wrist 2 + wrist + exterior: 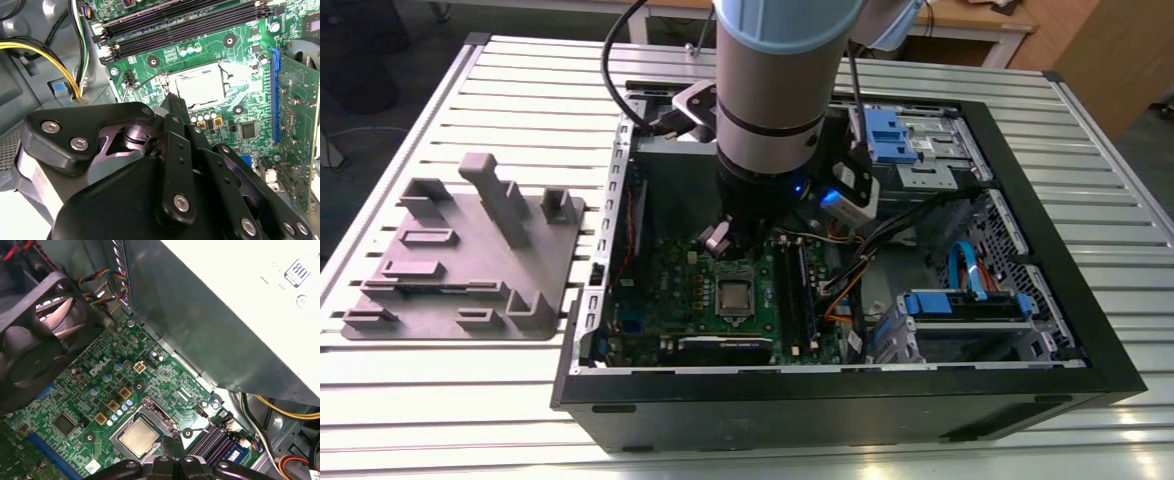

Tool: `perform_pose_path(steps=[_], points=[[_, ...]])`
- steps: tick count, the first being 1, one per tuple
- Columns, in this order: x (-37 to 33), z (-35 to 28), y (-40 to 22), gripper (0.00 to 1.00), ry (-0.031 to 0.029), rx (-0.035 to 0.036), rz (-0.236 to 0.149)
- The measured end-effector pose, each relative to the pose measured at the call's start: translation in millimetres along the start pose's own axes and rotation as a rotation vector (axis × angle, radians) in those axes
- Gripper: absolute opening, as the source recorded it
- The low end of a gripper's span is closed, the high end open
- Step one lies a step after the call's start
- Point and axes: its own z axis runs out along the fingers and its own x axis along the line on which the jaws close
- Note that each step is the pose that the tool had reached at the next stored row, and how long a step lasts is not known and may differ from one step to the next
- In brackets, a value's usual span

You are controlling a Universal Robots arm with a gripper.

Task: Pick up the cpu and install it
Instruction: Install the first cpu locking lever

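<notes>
At the middle of the one green motherboard point(683, 268), a single small square cpu with a silvery-grey metal top point(137, 437) is seen lying flat inside its one dark socket frame point(152, 415). Just beside that chip, above the board, the one black gripper point(174, 102) is held with its fingers pressed together and nothing between them. At the board's edge one round black fan point(30, 350) is mounted. Off the board, outside the black computer case point(854, 405), one grey plastic fixture plate point(467, 270) is laid on the slatted metal table point(440, 400).

— Where's the cpu point(137, 436)?
— Lying flat in the socket point(127, 421) on the green motherboard point(75, 400).
— Its look?
— Small and square, silvery-grey metal top facing up.
</notes>
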Motion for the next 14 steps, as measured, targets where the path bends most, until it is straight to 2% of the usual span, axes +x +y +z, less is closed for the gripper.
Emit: perform_pose_path(steps=[8, 14], points=[[-1.4, -12.1, 1.0, 0.10, -0.0001, 0.0000, 0.000], [-3.6, -11.8, 3.4, 0.10, -0.0046, -0.0047, 0.000]])
